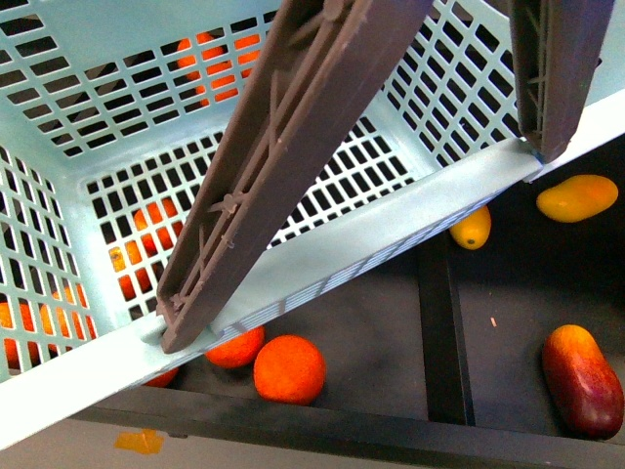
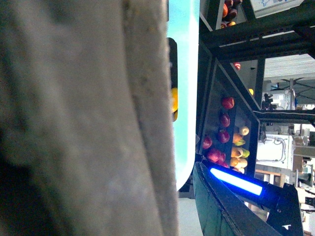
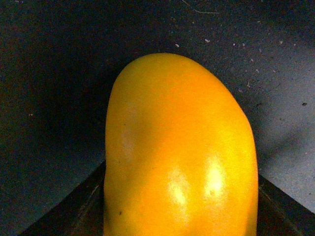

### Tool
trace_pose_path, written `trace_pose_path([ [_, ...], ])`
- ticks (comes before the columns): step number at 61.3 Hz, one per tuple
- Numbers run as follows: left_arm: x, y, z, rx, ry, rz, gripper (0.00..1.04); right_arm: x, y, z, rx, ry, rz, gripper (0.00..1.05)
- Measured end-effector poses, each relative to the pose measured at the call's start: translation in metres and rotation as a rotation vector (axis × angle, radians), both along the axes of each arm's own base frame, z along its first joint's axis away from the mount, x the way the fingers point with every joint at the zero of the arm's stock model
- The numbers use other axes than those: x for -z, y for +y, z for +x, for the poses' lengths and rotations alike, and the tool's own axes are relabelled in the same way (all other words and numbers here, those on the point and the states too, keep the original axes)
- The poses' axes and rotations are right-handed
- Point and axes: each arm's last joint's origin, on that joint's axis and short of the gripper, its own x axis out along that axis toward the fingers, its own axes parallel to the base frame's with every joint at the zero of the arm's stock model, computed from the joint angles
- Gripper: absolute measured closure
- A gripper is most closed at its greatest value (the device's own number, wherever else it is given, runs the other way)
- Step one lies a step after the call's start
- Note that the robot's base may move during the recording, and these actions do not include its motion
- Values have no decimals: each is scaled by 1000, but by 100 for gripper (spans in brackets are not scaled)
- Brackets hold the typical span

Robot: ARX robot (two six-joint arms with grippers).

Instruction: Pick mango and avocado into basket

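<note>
Yellow-orange mango (image 1: 576, 197) lying on dark shelf, teal slotted basket (image 1: 391, 239) near

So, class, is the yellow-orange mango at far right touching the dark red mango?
Apart. The front view shows bare dark surface between the yellow-orange mango and the dark red mango.

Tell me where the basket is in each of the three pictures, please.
Front view: the basket fills the upper left.
Left wrist view: one teal strip of the basket, near the middle.
Right wrist view: not in it.
Shared landmark: orange fruit seen through its slots, front and left wrist.
</note>
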Motion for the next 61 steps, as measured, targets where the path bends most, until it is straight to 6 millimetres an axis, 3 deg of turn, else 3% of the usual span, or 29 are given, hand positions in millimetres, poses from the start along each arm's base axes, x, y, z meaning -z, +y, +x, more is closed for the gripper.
trace_pose_path([
  [10, 0, 0, 0, -1, 0, 0, 76, -8, 3, -11, -37, -28, -3, 45],
  [18, 0, 0, 0, 0, 0, 0, 76, -33, 9, -21, -107, -91, -31, 45],
  [27, 0, 0, 0, 0, 0, 0, 76, -88, 22, -35, -223, -234, -58, 45],
  [31, 0, 0, 0, 0, 0, 0, 76, -127, 38, -47, -308, -323, -65, 45],
  [35, 0, 0, 0, 0, 0, 0, 76, -154, 51, -58, -372, -380, -69, 45],
  [47, 0, 0, 0, -1, 0, 0, 76, -228, 91, -89, -519, -545, -86, 45],
  [61, 0, 0, 0, -1, 0, 0, 76, -311, 138, -111, -624, -773, -180, 45],
])
